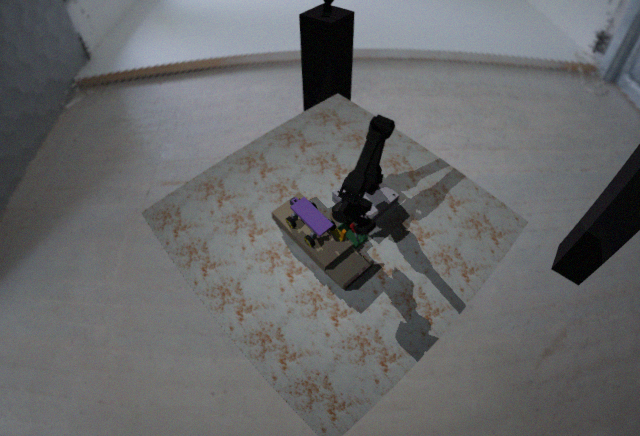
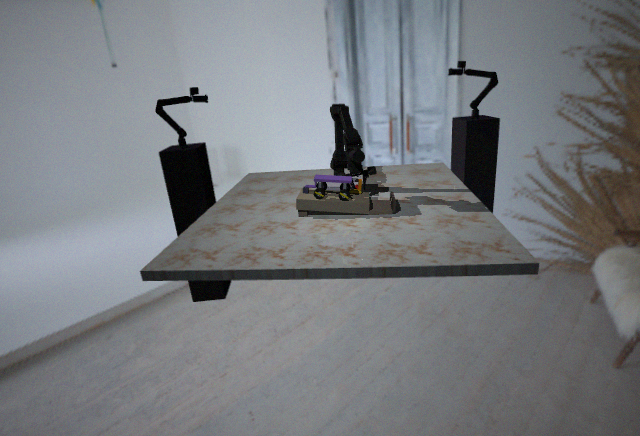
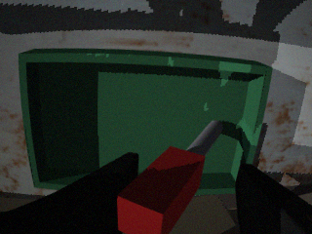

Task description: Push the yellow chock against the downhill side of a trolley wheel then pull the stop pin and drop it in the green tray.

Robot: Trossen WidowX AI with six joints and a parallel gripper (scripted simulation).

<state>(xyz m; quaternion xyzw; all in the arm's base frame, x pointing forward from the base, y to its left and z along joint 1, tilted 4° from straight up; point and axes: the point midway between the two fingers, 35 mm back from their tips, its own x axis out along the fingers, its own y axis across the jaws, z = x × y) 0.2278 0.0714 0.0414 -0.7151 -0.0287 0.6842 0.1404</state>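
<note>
The purple trolley (image 1: 312,215) (image 2: 332,179) stands on the brown ramp (image 1: 330,256) (image 2: 330,206). The chock's orange handle (image 1: 342,233) (image 2: 359,184) stands close to the trolley's downhill end, on the tray side; contact with the wheel cannot be made out. My gripper (image 3: 189,170) is open over the green tray (image 1: 356,238) (image 3: 141,55). The red-headed stop pin (image 1: 353,226) (image 3: 166,180) is out of the ramp and lies slantwise between the spread fingers, with gaps beside its head. Its grey shaft points to the tray's right side in the wrist view. Whether it rests on the tray is unclear.
The tray stands against the ramp's long side. The arm's black base (image 1: 382,199) is just behind it. The ramp's low end has a raised lip (image 2: 393,202). Two other arms stand on black pedestals (image 2: 187,183) (image 2: 475,157) beyond the table.
</note>
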